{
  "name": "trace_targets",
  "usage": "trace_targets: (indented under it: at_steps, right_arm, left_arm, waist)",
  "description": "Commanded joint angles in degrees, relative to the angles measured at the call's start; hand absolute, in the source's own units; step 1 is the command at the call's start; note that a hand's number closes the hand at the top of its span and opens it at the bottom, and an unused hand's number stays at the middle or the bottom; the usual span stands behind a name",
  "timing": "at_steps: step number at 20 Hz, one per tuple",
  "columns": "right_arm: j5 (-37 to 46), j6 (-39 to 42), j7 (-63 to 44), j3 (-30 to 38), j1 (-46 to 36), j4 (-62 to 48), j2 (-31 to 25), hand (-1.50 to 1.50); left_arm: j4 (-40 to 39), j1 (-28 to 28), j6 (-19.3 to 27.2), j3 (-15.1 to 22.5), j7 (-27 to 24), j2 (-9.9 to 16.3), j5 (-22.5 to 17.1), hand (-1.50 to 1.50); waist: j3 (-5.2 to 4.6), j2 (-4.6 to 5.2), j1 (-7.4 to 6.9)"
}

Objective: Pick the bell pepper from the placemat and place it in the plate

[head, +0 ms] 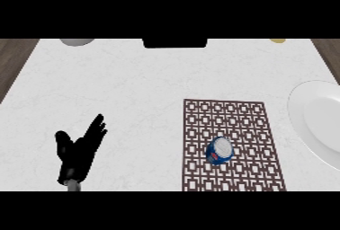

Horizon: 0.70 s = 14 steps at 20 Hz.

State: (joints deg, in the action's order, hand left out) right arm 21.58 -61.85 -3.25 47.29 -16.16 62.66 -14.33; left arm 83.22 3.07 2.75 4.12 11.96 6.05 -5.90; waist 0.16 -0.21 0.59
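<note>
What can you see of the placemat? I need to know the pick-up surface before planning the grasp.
The placemat is a flat rectangle with a dark brown lattice of interlocking squares through which the white counter shows. It looks thin, perhaps woven or cut out. It lies flat right of centre, its near end cut off by the view's lower edge. A small round blue and white object rests on its lower middle. The white plate lies apart at its right.

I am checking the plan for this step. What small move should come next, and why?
Probably bring the right hand into view above the blue-and-white object on the placemat. Nothing holds it yet: only the left hand shows, open and resting apart, and the plate lies right.
</note>
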Motion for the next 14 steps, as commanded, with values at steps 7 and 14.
trace_targets:
  at_steps: [7, 14]
  right_arm:
    - [-11.77, 12.59, 7.85, -7.35, 20.17, 23.95, 14.09, -1.50]
    - [-5.08, 0.52, -4.69, -27.10, 32.50, 31.28, 14.28, -1.50]
  left_arm:
    - [-3.65, -3.11, 1.04, -0.61, -0.49, -1.41, 1.14, 0.00]
    - [2.83, 1.90, -2.38, -0.49, 2.31, 0.72, -0.54, 0.00]
  waist:
    - [-0.17, 0.09, 0.12]
    - [-0.19, 0.14, -0.61]
